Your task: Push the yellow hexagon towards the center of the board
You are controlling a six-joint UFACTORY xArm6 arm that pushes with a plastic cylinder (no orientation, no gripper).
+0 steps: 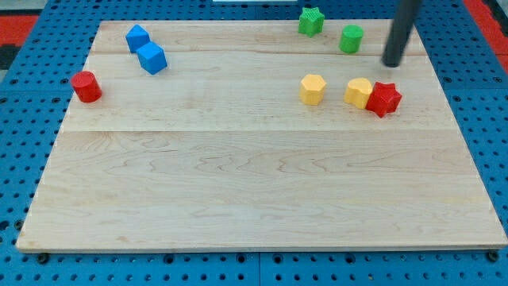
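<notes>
Two yellow blocks lie at the view's upper right. The left one looks like the yellow hexagon and stands alone. The right yellow block touches a red star on its right. My tip is above and to the right of both yellow blocks, just above the red star and right of a green cylinder. It touches no block.
A green star sits at the top edge. A blue triangle and a blue cube lie at the upper left, with a red cylinder near the left edge. The wooden board rests on a blue pegboard.
</notes>
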